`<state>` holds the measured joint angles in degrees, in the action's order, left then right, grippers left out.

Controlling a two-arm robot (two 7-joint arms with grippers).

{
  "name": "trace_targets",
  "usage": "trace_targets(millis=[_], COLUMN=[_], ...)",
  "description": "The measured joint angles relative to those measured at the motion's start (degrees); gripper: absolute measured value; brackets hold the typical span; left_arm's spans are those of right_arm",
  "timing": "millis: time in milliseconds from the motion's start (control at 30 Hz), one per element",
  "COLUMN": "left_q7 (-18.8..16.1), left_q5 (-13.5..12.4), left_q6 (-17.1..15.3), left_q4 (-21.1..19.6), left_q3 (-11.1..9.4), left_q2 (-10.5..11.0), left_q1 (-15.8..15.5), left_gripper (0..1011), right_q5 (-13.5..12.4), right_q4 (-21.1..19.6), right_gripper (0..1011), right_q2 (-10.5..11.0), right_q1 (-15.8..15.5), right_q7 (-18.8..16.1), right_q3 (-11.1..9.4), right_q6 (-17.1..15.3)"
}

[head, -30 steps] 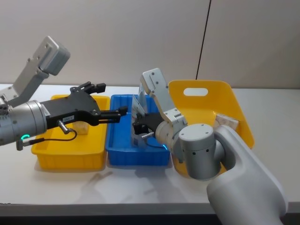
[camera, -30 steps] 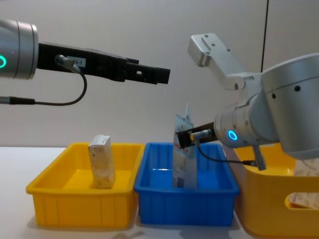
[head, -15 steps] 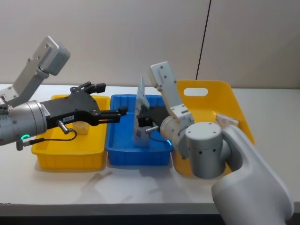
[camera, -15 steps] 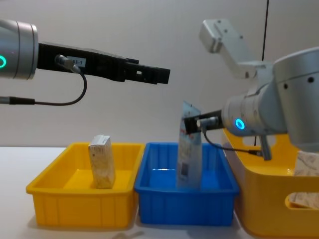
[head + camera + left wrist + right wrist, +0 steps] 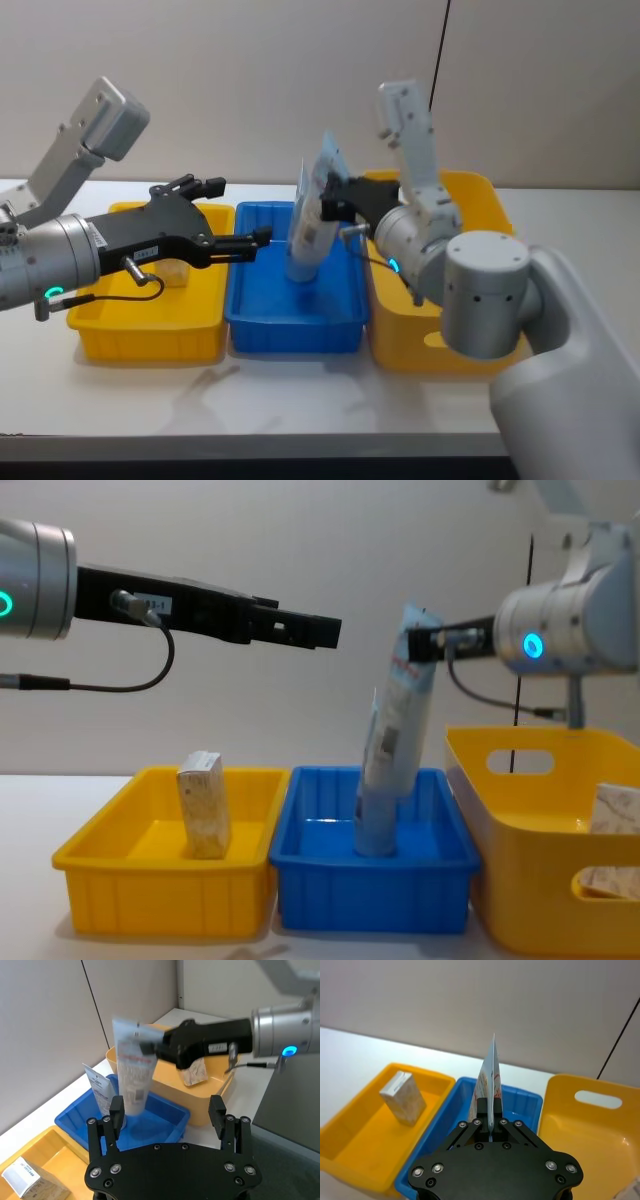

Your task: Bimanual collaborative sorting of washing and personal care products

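My right gripper (image 5: 333,203) is shut on the top of a pale blue tapering pouch (image 5: 310,225). The pouch (image 5: 398,730) hangs tilted, with its lower end inside the blue bin (image 5: 375,885). The right wrist view shows the pouch (image 5: 490,1077) edge-on between the shut fingers. A second pale blue pouch (image 5: 102,1092) stands in the blue bin (image 5: 165,1120). A beige block pack (image 5: 203,805) stands in the left yellow bin (image 5: 160,885). My left gripper (image 5: 166,1110) hovers open and empty above that bin and the blue bin's left side.
A tall yellow basket (image 5: 520,880) with a handle cutout stands right of the blue bin and holds a marbled-print pack (image 5: 615,810). All three containers sit side by side on a white table (image 5: 300,400) against a plain wall.
My right gripper has lifted the pouch up and to the right, out from low in the blue bin, and it now leans. The left arm has not moved.
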<state>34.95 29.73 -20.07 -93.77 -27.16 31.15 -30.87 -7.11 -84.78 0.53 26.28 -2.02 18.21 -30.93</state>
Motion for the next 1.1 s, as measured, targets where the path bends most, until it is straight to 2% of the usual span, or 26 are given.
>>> trace_targets(millis=[467, 533, 567, 767, 1100], left_q7=[0.0, 0.0, 0.0, 0.0, 0.0], left_q5=[0.0, 0.0, 0.0, 0.0, 0.0], left_q6=[0.0, 0.0, 0.0, 0.0, 0.0], left_q4=[0.0, 0.0, 0.0, 0.0, 0.0], left_q3=[0.0, 0.0, 0.0, 0.0, 0.0], left_q2=[0.0, 0.0, 0.0, 0.0, 0.0], left_q1=[0.0, 0.0, 0.0, 0.0, 0.0], left_gripper=[1001, 1001, 1002, 1001, 1001], right_q5=[-3.3, -3.6, -3.6, -3.9, -3.3], right_q4=[-6.7, -7.6, -7.6, -9.1, -9.5], right_gripper=[23, 23, 23, 23, 23], right_q2=[0.2, 0.3, 0.3, 0.7, 1.5], right_q1=[0.4, 0.6, 0.6, 0.8, 0.3], right_q7=[-1.7, -1.7, -1.7, -0.8, 0.3], right_q3=[-5.7, -7.1, -7.1, -10.2, -12.7], right_q6=[0.2, 0.2, 0.2, 0.3, -0.1])
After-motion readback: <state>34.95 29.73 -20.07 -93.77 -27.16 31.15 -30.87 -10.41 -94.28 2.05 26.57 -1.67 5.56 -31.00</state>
